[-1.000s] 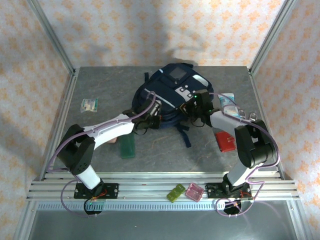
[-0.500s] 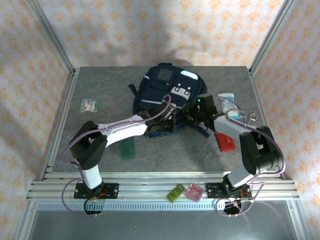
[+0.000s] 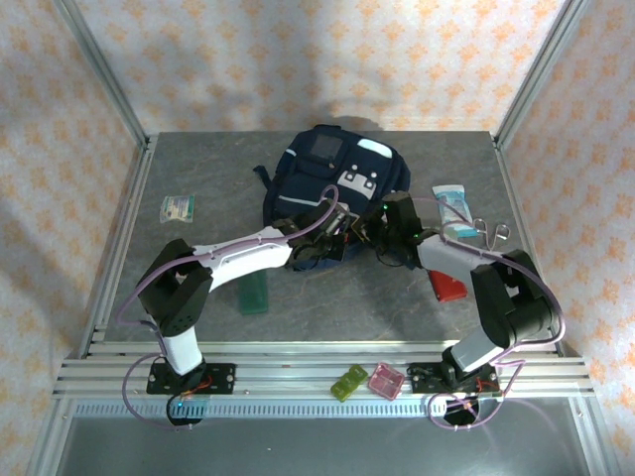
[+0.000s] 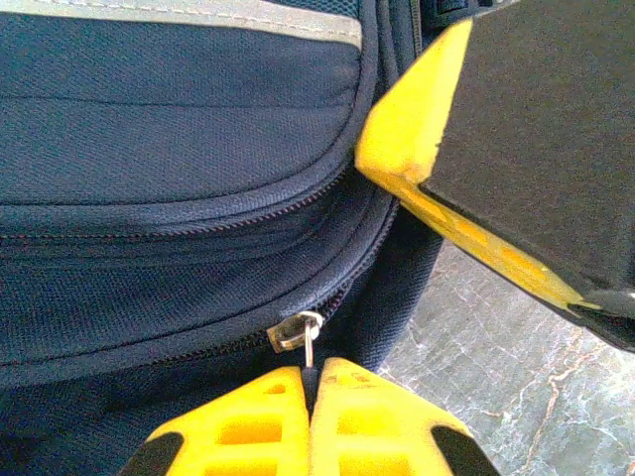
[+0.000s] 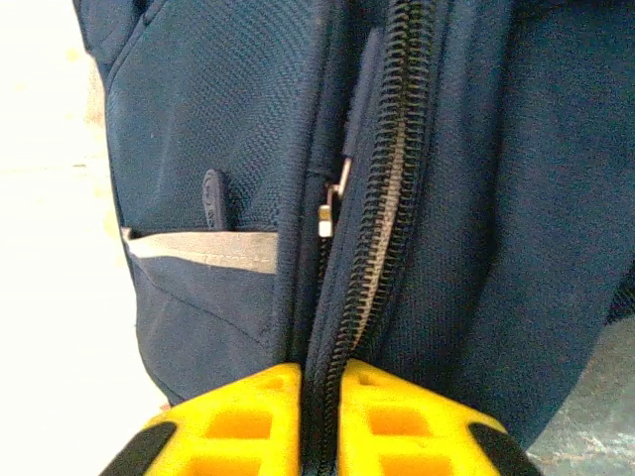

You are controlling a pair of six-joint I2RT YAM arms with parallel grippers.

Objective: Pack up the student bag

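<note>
The student bag [image 3: 332, 174] lies at the back middle of the counter [image 3: 208, 288], with both arms at its near edge. The left hand [image 4: 313, 375] is pinched together on the zipper pull [image 4: 298, 333]. The right hand [image 5: 319, 375] is clamped on the bag's fabric at a zipper track [image 5: 387, 198]. This looks like unzipping: next, the left likely draws the pull along its track while the right braces the bag.

student bag [image 3: 332, 171] turned, right hand [image 3: 366, 230] nearer left hand [image 3: 342, 223]
</note>
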